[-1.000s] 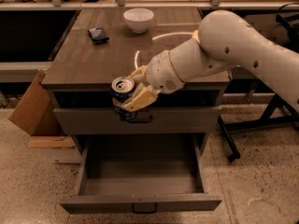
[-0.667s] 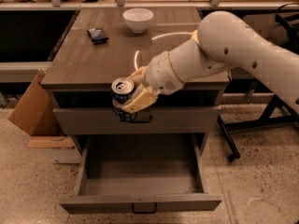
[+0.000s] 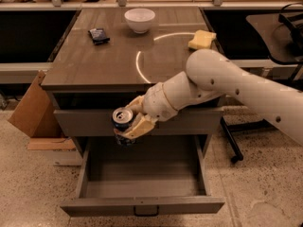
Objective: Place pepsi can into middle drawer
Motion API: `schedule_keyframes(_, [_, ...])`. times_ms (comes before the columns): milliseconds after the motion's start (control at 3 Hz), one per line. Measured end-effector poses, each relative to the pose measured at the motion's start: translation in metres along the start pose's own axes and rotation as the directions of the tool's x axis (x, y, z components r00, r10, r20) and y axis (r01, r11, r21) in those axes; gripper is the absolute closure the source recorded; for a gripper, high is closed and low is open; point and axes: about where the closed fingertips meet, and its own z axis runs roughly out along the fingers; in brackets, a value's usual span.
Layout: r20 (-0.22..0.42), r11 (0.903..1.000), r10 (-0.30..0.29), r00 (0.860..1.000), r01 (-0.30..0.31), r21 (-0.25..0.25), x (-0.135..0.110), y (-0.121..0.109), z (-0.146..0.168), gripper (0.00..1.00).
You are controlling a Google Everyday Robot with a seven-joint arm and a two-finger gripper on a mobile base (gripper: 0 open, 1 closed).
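The pepsi can (image 3: 122, 122), dark blue with a silver top, is upright in my gripper (image 3: 134, 119). The tan fingers (image 3: 140, 126) are shut around its right side. The can hangs in the air in front of the closed upper drawer front (image 3: 90, 122), above the back left part of the middle drawer (image 3: 142, 182). That drawer is pulled wide open and nothing lies inside it. Its flat front with a small dark handle (image 3: 146, 211) is nearest the camera. My white arm (image 3: 227, 86) reaches in from the right.
On the cabinet top (image 3: 94, 63) stand a white bowl (image 3: 139, 19), a small dark packet (image 3: 99, 35) and a yellow sponge (image 3: 202, 39). A cardboard box (image 3: 31, 109) leans at the cabinet's left. A black chair base (image 3: 234, 141) is at the right.
The can and gripper have come almost straight down in front of the cabinet, to above the open drawer.
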Motion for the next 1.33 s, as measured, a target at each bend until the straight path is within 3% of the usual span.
schedule_keyframes(667, [-0.01, 0.9986, 0.038, 0.999, -0.039, -0.037, 0.058, 0.022, 0.058, 1.0])
schedule_keyframes(1000, [-0.01, 0.9986, 0.038, 0.999, -0.039, -0.037, 0.058, 0.022, 0.058, 1.0])
schedule_keyframes(1333, [-0.034, 0.9957, 0.092, 0.995, -0.092, -0.013, 0.088, 0.022, 0.069, 1.0])
